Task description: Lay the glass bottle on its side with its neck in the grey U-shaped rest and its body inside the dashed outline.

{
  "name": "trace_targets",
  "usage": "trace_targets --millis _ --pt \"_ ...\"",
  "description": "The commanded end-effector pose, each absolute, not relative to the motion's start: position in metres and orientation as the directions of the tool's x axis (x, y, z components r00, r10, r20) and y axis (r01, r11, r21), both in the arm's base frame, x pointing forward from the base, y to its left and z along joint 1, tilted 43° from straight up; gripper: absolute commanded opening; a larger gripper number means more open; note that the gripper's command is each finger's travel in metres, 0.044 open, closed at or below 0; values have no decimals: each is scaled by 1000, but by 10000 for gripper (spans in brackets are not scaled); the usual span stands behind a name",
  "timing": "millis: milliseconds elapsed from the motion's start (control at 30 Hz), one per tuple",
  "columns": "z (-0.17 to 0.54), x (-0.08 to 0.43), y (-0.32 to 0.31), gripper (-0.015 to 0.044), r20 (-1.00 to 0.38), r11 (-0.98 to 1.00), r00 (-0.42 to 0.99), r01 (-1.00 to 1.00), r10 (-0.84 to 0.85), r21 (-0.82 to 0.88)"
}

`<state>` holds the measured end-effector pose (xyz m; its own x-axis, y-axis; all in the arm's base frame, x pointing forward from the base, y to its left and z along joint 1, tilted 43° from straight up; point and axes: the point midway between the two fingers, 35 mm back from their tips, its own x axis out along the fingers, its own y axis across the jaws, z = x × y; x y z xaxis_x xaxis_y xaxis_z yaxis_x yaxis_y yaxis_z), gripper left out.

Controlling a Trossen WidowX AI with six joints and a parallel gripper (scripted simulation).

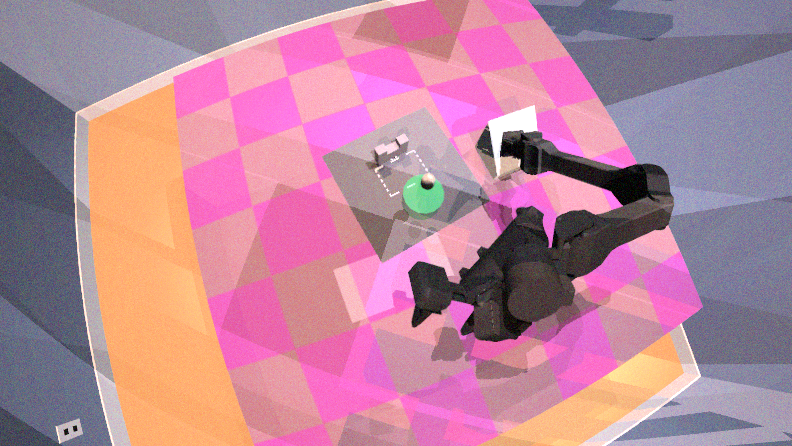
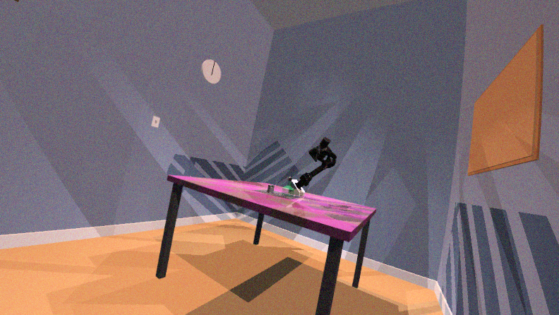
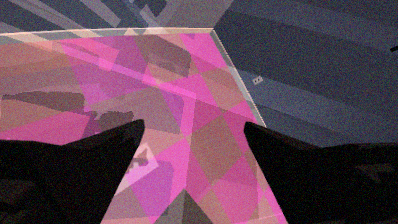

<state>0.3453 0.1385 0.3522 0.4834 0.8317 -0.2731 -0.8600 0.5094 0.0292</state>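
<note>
Near the centre of the top view, the glass bottle (image 1: 422, 198) (image 2: 289, 188) is seen upright; it could be toppled and broken if clipped by the opened, empty hand (image 1: 443, 326).

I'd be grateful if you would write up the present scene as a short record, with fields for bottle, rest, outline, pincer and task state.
bottle: green bottle, upright, at the edge of the outline
rest: U-shaped rest, holding nothing
outline: dashed outline, on the grey mat
pincer: pincer open, nothing between its fingers, away from the bottle
task state: bottle not yet laid down
</note>
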Motion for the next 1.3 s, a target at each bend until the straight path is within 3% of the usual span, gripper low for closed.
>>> trace_targets --millis 0,500,933,1267 --pt "288 345 100 440 -415 479 486 -868 769 -130" --pt "191 299 40 440 -598 236 385 -919 703 -315" --pt "143 249 18 440 -642 2 263 -927 720 -376" --pt "119 255 47 440 -740 -296 -141 -952 657 -82"
